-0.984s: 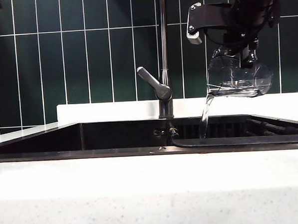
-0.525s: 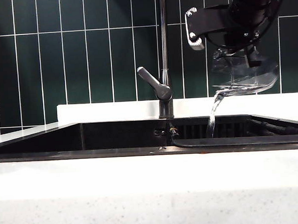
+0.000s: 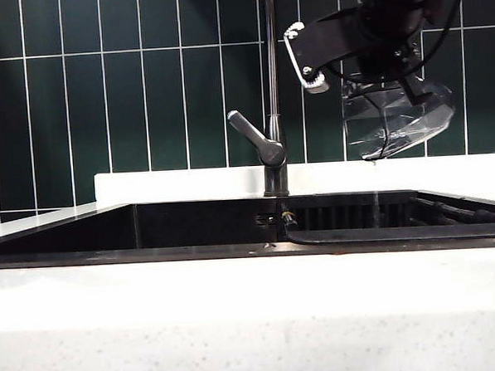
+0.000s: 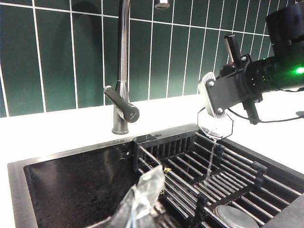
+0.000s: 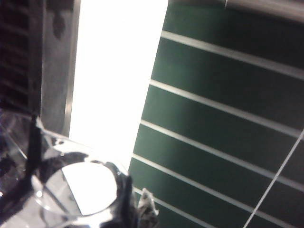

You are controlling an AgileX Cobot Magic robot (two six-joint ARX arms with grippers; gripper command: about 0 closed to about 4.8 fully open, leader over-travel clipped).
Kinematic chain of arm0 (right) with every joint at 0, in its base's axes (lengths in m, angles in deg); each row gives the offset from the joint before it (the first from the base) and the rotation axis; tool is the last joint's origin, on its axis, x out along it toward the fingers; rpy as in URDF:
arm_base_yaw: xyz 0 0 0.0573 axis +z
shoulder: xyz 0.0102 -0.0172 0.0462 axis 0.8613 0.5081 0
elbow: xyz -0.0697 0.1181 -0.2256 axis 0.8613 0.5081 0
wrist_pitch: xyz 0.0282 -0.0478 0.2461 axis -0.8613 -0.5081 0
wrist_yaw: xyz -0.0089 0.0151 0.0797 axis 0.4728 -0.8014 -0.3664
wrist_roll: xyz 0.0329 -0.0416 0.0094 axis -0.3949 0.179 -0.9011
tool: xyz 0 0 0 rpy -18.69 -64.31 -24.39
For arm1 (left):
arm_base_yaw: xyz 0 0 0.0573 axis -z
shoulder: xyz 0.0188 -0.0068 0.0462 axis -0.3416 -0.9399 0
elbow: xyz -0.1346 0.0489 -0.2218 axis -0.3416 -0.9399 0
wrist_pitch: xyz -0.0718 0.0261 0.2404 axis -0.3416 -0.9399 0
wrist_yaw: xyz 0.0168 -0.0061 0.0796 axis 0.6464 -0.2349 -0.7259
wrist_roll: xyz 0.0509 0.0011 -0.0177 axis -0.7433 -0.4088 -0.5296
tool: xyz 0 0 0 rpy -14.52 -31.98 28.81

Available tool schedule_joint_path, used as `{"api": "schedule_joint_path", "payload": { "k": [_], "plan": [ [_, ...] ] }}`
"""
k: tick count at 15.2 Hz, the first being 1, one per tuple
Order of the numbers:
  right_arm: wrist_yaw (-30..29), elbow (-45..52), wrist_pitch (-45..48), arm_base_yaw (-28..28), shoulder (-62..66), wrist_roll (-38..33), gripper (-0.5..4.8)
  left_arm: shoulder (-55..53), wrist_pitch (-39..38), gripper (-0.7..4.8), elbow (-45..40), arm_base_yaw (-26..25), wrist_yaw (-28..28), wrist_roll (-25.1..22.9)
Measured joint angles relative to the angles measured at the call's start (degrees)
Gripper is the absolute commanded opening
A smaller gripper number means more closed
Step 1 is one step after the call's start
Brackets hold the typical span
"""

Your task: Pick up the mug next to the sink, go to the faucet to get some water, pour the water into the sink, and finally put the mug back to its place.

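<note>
The clear mug [image 3: 398,123] hangs tipped steeply over the ribbed drainer end of the black sink [image 3: 191,226]. My right gripper [image 3: 393,103] is shut on its wall. A thin trickle of water [image 3: 373,179] falls from its lip. In the left wrist view the mug [image 4: 216,124] sits under the right arm, mouth down, right of the faucet [image 4: 122,71]. In the right wrist view the mug [image 5: 71,190] fills the corner beside my right gripper [image 5: 137,206]. The left gripper [image 4: 140,204] is shut and empty over the sink [image 4: 76,180]. The faucet [image 3: 273,109] stands left of the mug.
A black ribbed drainer rack [image 4: 199,175] lies in the sink, with a round metal drain plug [image 4: 230,216] below its bars. White speckled counter [image 3: 254,318] runs along the front, and a white ledge [image 3: 181,185] under the green tile wall [image 3: 101,85] closes the back.
The right wrist has rolled and tipped the mug further over. The thick stream of water has thinned to a trickle and the mug looks nearly drained. The faucet has not moved.
</note>
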Motion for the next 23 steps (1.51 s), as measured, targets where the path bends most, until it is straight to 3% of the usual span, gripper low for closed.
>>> {"api": "schedule_joint_path", "payload": {
  "k": [5,6,8,10,13,16,20,23],
  "plan": [
    [1.7,0.0,0.7,-0.1,0.0,-1.4,-0.06,0.0,0.1,-0.06,-0.2,0.0,0.0,0.0],
    [2.2,0.0,0.9,-0.1,0.0,-5.5,-0.06,0.0,0.0,-0.06,-0.3,0.0,0.0,0.1],
    [1.1,0.0,0.3,-0.4,-1.4,-21.8,-0.06,0.0,0.0,-0.06,-0.4,0.0,-0.1,0.2],
    [-6.6,0.0,-0.9,-0.8,-6.4,-40.9,-0.06,0.0,0.0,-0.06,-0.4,0.0,-0.1,0.6],
    [-18.6,3.2,-1.3,-5.2,-10.6,-60.5,-0.06,0.0,0.0,-0.06,-0.4,0.0,-0.1,1.6],
    [-28.0,11.8,1.4,-12.0,-16.9,-72.4,-0.06,0.0,0.0,-0.06,-0.4,0.0,0.7,2.6],
    [-42.4,24.5,12.7,-27.2,-24.5,-90.7,-0.06,0.0,0.0,-0.06,-0.4,0.0,2.5,4.0],
    [-49.5,28.7,13.6,-36.0,-25.6,-93.0,-0.06,0.0,0.0,-0.06,-0.4,0.0,4.6,4.3]
  ]
}}
